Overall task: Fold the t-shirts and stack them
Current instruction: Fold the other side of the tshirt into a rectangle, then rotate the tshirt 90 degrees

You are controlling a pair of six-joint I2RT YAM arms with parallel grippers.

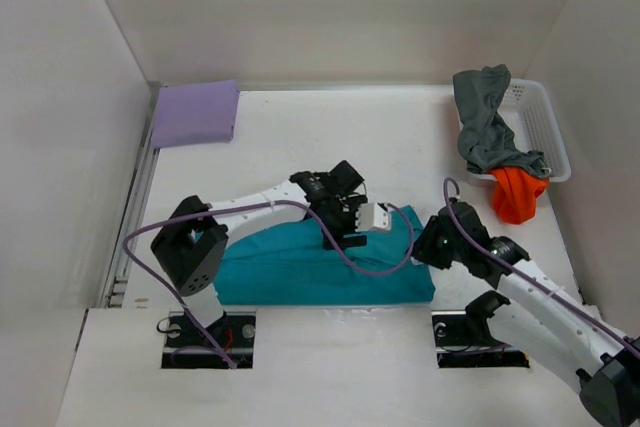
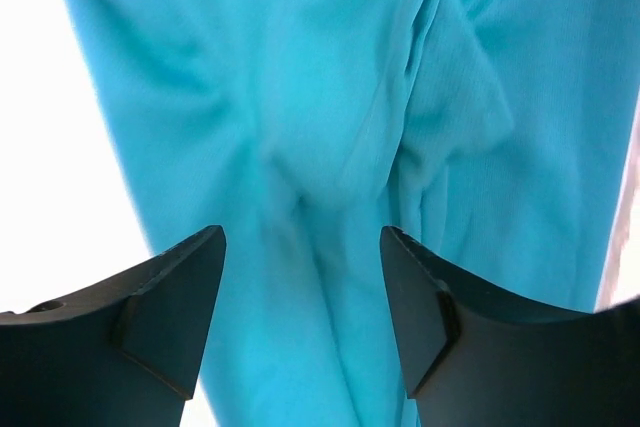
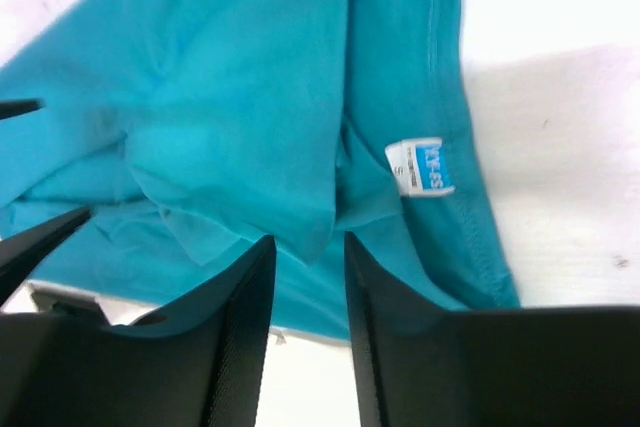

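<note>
A teal short-sleeved cloth t-shirt [image 1: 300, 269] lies rumpled on the white counter [image 1: 330, 137] at 6 o'clock. The left claw [image 2: 303, 237] hangs spread wide over its middle. The right claw [image 3: 305, 242], at the shirt's 3 o'clock edge, is nearly pressed together; whether it pinches cloth I cannot tell. A folded lavender shirt [image 1: 195, 113] sits at 10 o'clock. At 2 o'clock, a dark grey shirt [image 1: 485, 122] and a bright orange shirt [image 1: 517, 194] drape over a white plastic mesh basket [image 1: 548, 132].

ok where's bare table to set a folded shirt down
The widest bare patch of table runs along the back wall, between the folded lavender t-shirt and the white basket. The front is crowded: the teal t-shirt lies there under the left gripper and right gripper; the orange t-shirt spills off the basket.
</note>
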